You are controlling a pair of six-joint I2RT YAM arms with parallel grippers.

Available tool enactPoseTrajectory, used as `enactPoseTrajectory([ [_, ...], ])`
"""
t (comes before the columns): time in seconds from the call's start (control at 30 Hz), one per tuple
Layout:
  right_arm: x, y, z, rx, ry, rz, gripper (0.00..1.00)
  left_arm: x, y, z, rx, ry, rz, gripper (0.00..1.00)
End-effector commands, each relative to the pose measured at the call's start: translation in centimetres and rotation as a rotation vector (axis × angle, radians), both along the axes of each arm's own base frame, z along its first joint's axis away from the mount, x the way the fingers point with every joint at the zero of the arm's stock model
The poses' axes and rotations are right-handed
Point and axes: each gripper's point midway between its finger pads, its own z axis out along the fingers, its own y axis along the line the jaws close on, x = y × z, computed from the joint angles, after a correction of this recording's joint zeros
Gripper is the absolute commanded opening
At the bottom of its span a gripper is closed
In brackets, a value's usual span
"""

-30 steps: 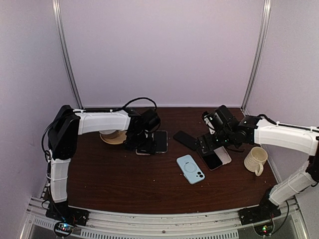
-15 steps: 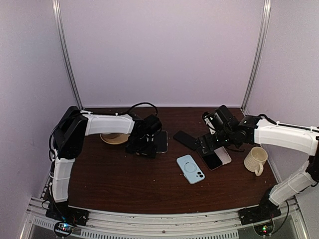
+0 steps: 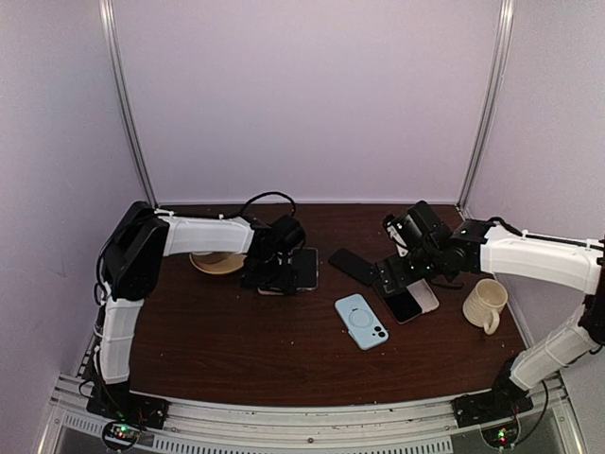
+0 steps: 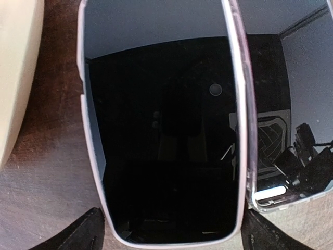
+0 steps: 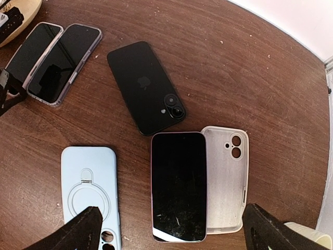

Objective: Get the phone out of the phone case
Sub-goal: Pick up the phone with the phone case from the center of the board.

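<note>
one blue case, one white case

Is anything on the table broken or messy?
Nothing looks broken. Small pale crumbs dot the table, the black phone lies face down at a slant, and a pink-edged phone rests against the edge of an empty white case.

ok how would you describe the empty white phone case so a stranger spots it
On the dark wooden table, find the cream mug at the right. Just left of it lies the white phone case, touching a face-up dark-screened phone; it alone lies hollow side up, with two camera holes.
</note>
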Motion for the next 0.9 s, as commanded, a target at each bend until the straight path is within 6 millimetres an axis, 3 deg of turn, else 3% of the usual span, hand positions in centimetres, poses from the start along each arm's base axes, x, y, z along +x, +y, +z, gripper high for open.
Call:
enactPoseTrajectory([
  [0.0,0.4,0.1,0.2,-0.007,0.008,-0.003,0.99,1.5,2.1,-2.1,0.048,-0.002,0.074,0.92],
  [0.3,0.6,0.5,0.3,-0.009,0.017,0.006,1.00,1.6,2.2,-3.3,0.024,-0.002,0.053,0.76],
  [0.43,0.5,0.9,0.5,0.013,0.031,0.014,1.00,0.8,2.8,-3.2,0.019,0.001,0.051,0.71],
  [0.87,-2.0,4.8,1.4,0.261,0.167,0.091,0.99,-4.8,4.8,0.7,-0.020,-0.109,-0.100,0.68],
])
